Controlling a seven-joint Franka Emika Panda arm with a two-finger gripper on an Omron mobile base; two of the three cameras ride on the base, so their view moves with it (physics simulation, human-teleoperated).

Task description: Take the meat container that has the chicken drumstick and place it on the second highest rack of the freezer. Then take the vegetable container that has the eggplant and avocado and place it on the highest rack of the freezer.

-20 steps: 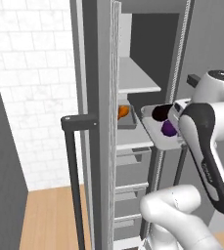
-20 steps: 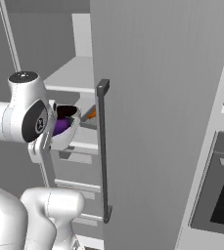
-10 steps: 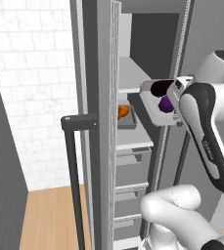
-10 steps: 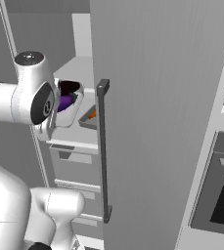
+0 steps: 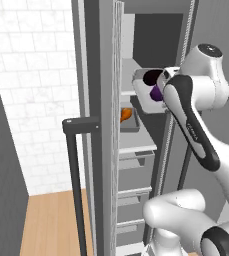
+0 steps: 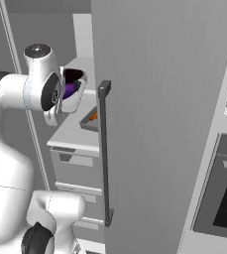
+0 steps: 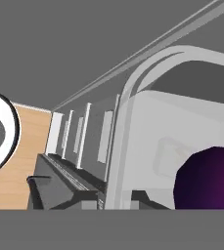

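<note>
open freezer (image 5: pixel 106 125), pale shelves, white-tiled wall (image 5: pixel 33 90)

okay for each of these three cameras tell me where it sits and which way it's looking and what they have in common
Left base view: behind the arm's left, facing the open freezer; white arm at right lifts the vegetable container.
Right base view: behind its right, facing the freezer door; arm at left.
Hand view: on the hand, looking along the container's wall at the eggplant.
Shared: both base views show the chicken drumstick on a shelf.
</note>
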